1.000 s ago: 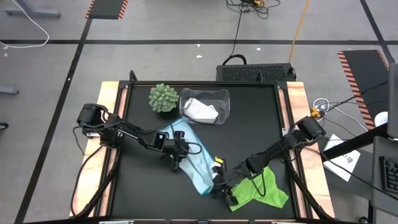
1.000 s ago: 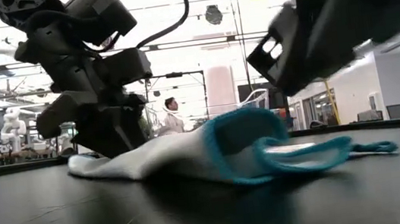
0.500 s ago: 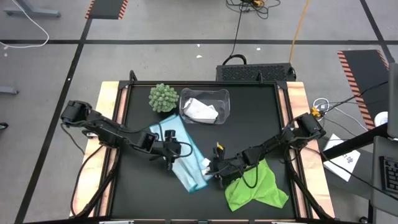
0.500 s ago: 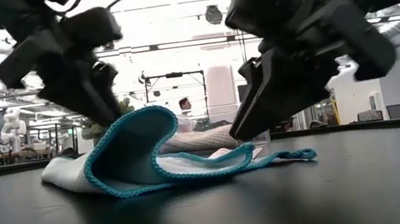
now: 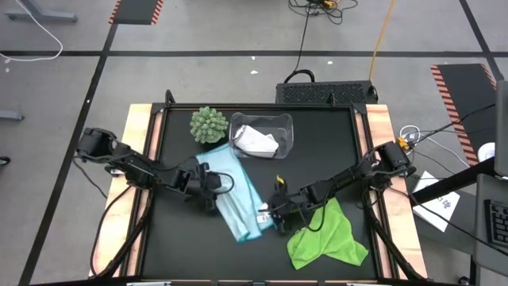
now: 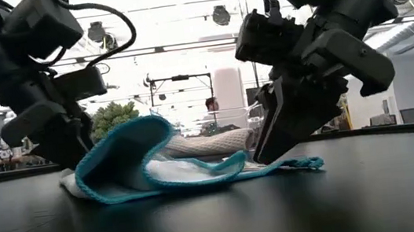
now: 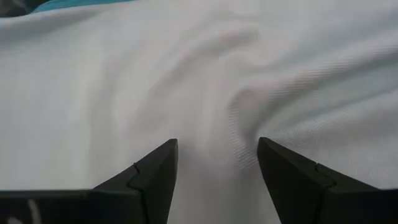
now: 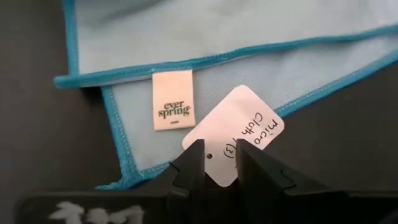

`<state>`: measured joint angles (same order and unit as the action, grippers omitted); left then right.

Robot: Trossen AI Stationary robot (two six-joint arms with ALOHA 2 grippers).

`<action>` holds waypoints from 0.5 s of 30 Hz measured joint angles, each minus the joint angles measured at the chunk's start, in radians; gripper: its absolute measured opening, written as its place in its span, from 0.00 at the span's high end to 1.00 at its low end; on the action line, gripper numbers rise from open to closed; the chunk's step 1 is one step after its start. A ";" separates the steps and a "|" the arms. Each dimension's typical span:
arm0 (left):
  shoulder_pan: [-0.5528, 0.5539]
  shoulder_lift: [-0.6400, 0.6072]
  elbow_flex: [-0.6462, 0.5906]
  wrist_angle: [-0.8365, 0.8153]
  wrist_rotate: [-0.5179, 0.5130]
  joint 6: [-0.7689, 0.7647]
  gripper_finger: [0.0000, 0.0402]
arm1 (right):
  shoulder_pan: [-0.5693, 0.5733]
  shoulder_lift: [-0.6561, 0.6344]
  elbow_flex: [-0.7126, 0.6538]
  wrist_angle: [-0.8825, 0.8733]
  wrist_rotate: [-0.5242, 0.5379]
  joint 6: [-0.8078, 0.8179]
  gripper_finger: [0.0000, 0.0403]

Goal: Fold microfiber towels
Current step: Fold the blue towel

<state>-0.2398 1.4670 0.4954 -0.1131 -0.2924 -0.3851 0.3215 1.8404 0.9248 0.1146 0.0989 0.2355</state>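
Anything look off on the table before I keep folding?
Yes. The blue towel isn't flat: in the low view its left edge curls up in a loop. A handwritten paper tag lies loose on its corner, between the right gripper fingers.

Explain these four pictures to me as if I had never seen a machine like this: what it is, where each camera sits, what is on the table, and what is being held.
This is a robot with two dark jointed arms working at a black table. One picture looks straight down from above, one looks level across the table top, and two come from cameras on the arms' wrists.

On the table lie a light blue microfiber towel with a teal edge, partly folded over, and a lime green microfiber towel that is crumpled. At the back stand a round green spiky ball plant and a clear plastic bin holding a white cloth.

The left gripper is open, its fingers pressed down on the blue towel. The right gripper is at the towel's corner with its fingers narrowly apart over a white paper tag with handwriting; beside it is the towel's sewn label.
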 joint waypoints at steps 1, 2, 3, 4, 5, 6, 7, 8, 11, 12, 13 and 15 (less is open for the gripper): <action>0.008 0.000 -0.003 0.000 0.000 0.003 0.44 | -0.001 0.000 -0.006 0.011 -0.019 0.015 0.80; 0.016 0.000 -0.005 -0.001 0.001 0.011 0.44 | -0.002 -0.001 -0.015 0.035 -0.039 0.026 0.80; 0.026 0.000 -0.005 -0.003 0.000 0.024 0.44 | -0.001 -0.001 -0.026 0.064 -0.062 0.034 0.80; 0.036 0.000 -0.005 -0.006 -0.001 0.038 0.44 | 0.002 0.000 -0.036 0.098 -0.091 0.041 0.80; 0.045 0.000 -0.005 -0.008 -0.001 0.055 0.44 | 0.006 0.000 -0.044 0.130 -0.119 0.050 0.80; 0.055 0.000 -0.005 -0.010 0.000 0.069 0.44 | 0.010 0.001 -0.049 0.155 -0.133 0.057 0.80; 0.065 0.000 -0.005 -0.013 0.000 0.082 0.44 | 0.016 0.001 -0.051 0.168 -0.142 0.063 0.80; 0.075 0.000 -0.006 -0.015 0.009 0.090 0.44 | 0.020 0.001 -0.051 0.176 -0.148 0.066 0.80; 0.095 -0.001 -0.005 -0.021 0.116 0.095 0.44 | 0.034 0.001 -0.051 0.189 -0.127 0.061 0.80; 0.091 -0.001 -0.005 -0.020 0.154 0.088 0.44 | 0.039 0.002 -0.051 0.196 -0.121 0.053 0.80; 0.080 -0.001 -0.005 -0.020 0.182 0.084 0.44 | 0.043 0.002 -0.051 0.206 -0.121 0.044 0.80; 0.056 -0.002 -0.005 -0.021 0.210 0.076 0.44 | 0.048 0.002 -0.051 0.219 -0.121 0.026 0.80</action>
<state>-0.1838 1.4653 0.4900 -0.1346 -0.0822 -0.3087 0.3700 1.8420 0.8742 0.3335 -0.0225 0.2611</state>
